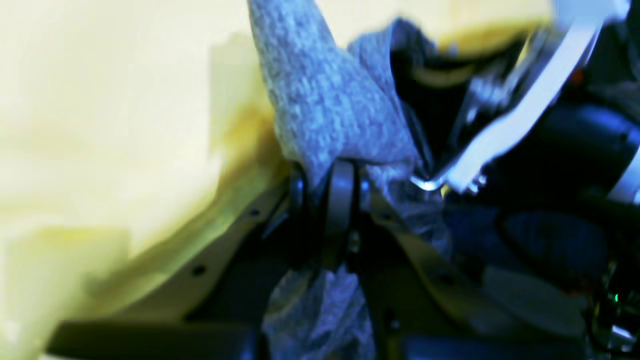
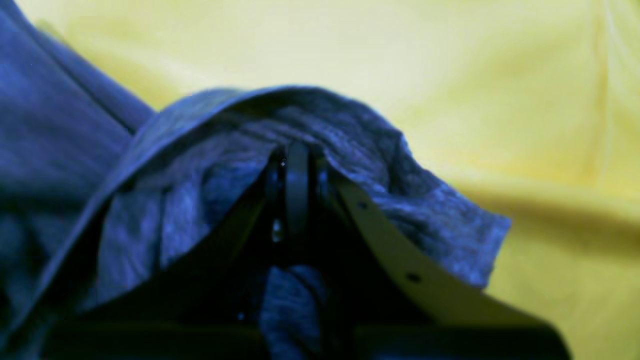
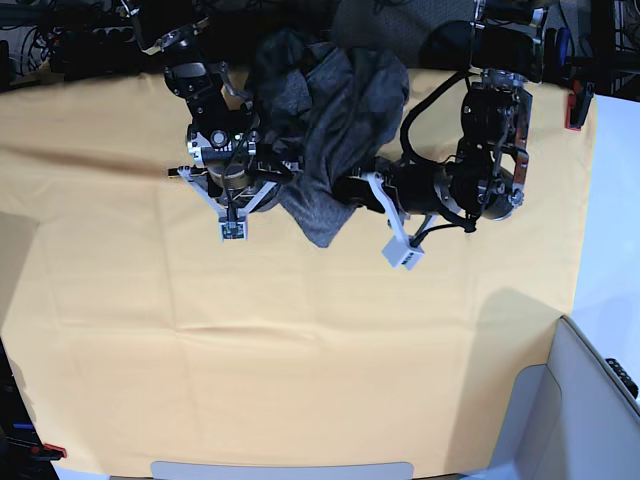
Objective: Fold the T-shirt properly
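Grey heathered shirt [image 3: 335, 130] hangs bunched over my yellow surface [image 3: 300, 350]; my left hand [image 1: 327, 187] and right hand [image 2: 295, 170] each pinch its fabric.

Both arms are mostly black, with round black joint housings. The right arm [image 3: 215, 120] has pale struts that form a V shape and end in a small white block. The left arm [image 3: 470, 170] carries black cables in loops and a white bracket with a white box at its end. The left gripper [image 1: 327, 192] has black finger plates with small dark screw holes and black pads. The right gripper [image 2: 295, 187] has the same black plates, dark holes and black pads.
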